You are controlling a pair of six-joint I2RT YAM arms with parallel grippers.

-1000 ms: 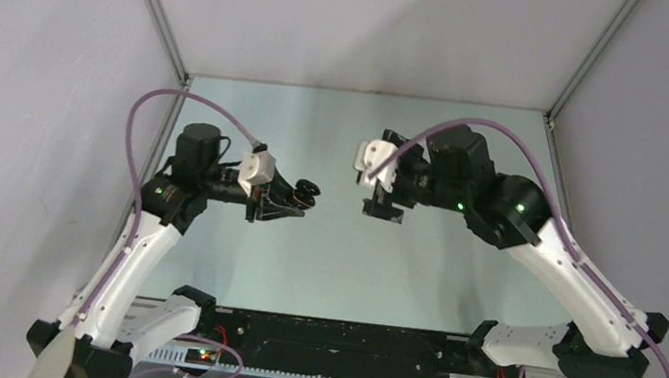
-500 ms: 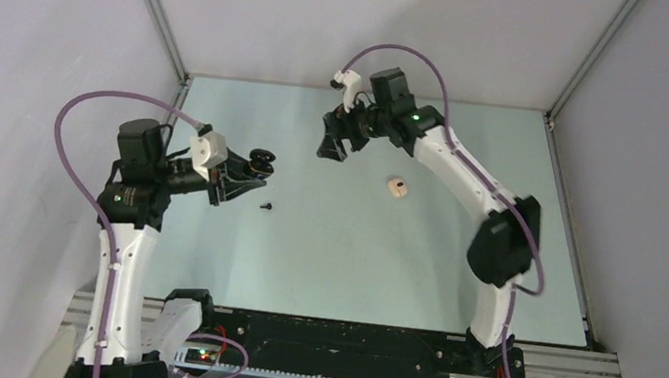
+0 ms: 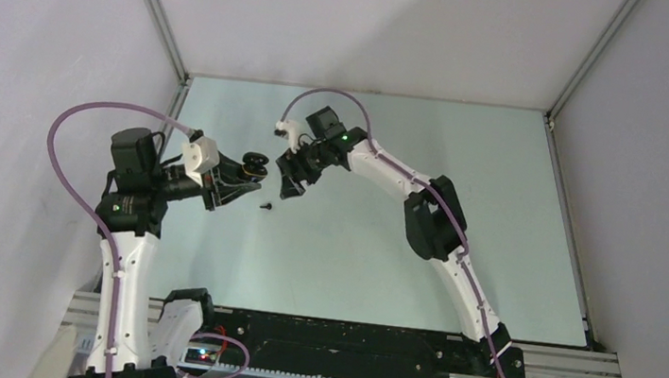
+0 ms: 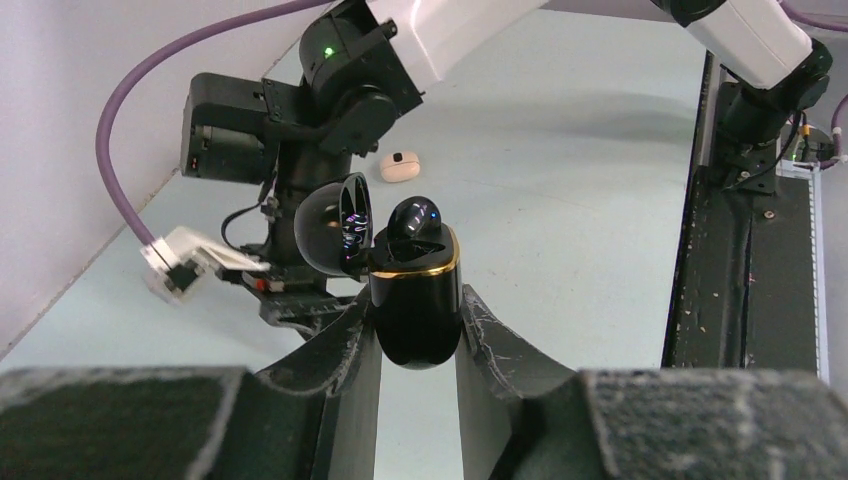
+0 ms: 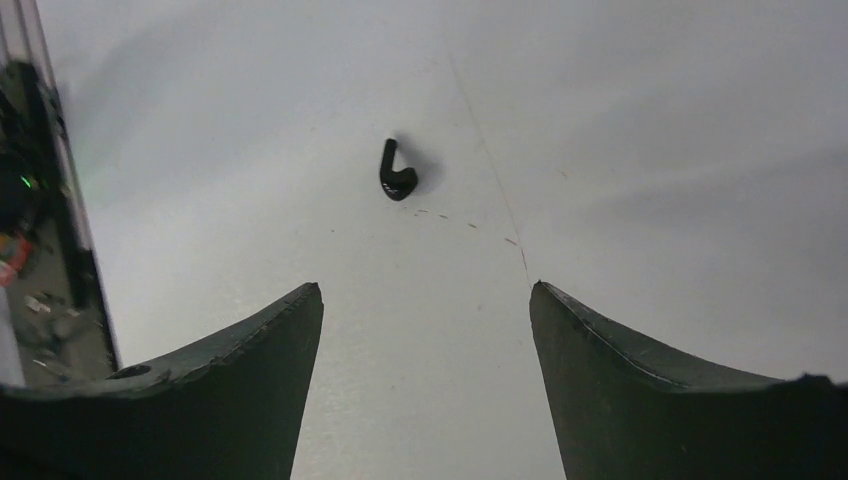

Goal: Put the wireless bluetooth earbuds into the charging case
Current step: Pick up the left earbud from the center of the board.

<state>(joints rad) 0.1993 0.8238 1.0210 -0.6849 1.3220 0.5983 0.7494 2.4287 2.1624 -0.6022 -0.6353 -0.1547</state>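
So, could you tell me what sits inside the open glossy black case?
One glossy black earbud pokes out of the case; the gold rim hides its other socket.

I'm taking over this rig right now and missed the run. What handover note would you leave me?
Grippers: left gripper shut on the black charging case, its lid open. The right gripper is open and empty, hovering over the loose black earbud on the table.
Elsewhere: a white case lies on the table. No white earbuds show in any view.
Done: one seated earbud, as it looks, in the black charging case.
Left: pick up the loose black earbud and seat it beside the first. How the white set stands cannot be told.
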